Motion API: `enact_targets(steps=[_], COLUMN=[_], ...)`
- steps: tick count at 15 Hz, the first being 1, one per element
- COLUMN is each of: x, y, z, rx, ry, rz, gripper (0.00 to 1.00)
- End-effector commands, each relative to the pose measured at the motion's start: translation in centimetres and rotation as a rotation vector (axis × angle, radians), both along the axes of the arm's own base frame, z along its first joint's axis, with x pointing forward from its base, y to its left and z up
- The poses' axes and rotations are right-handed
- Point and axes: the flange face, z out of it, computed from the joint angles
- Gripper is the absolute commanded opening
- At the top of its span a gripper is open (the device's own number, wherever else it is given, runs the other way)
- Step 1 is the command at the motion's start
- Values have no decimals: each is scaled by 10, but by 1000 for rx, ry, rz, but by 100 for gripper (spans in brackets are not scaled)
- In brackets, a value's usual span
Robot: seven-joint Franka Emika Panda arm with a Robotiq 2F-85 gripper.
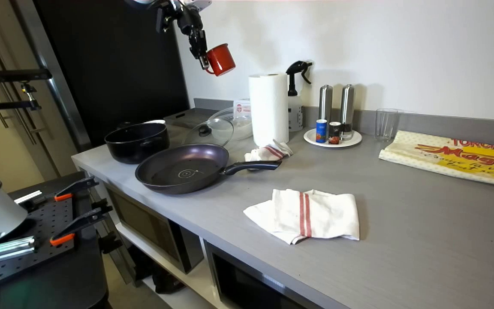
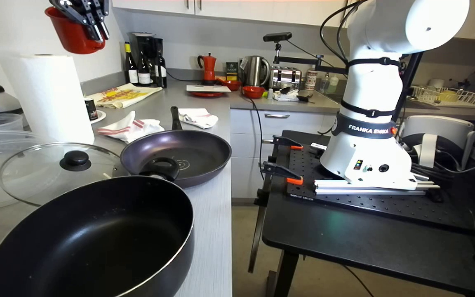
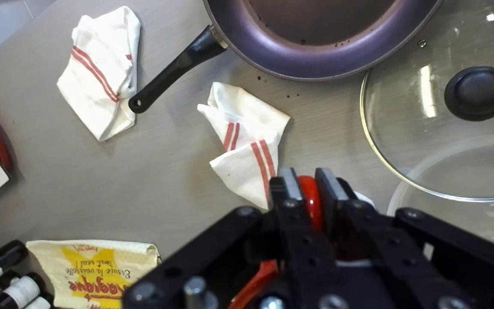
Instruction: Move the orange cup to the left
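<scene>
The fingers (image 3: 292, 184) of the gripper (image 3: 308, 180) are pinched tight on the red cup (image 1: 221, 60), holding it by its handle. The cup is just beside the fingertips, in the air above the counter (image 1: 401, 214), tilted, with its rim uppermost in both exterior views. In the wrist view a crumpled white cloth (image 3: 247, 141) with red stripes shows just ahead and to the left of the fingertips. Farther ahead is the frying pan (image 3: 324, 38), and ahead to the right is a knobbed glass lid (image 3: 477, 93). Well to the left of the fingers lie another striped cloth (image 3: 101, 73), near the end of the pan's handle, and a printed yellow towel (image 3: 101, 279), with bottles (image 3: 22, 292) beyond it. Lower than the fingers in an exterior view, a roll of paper towel (image 1: 268, 111) stands on the counter, with a spray bottle (image 1: 295, 113) near it. A black pot (image 1: 137, 148) also sits below the fingers' height, beside the frying pan.
</scene>
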Motion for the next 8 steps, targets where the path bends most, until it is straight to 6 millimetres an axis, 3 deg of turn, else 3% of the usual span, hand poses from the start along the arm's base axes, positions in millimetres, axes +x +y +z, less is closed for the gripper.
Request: enact_targets(steps=[1,8], x=[2,-5], y=[28,83], z=[5,4], rx=[-44,-73], ry=[36,70], rz=[128,351], gripper=[4,4])
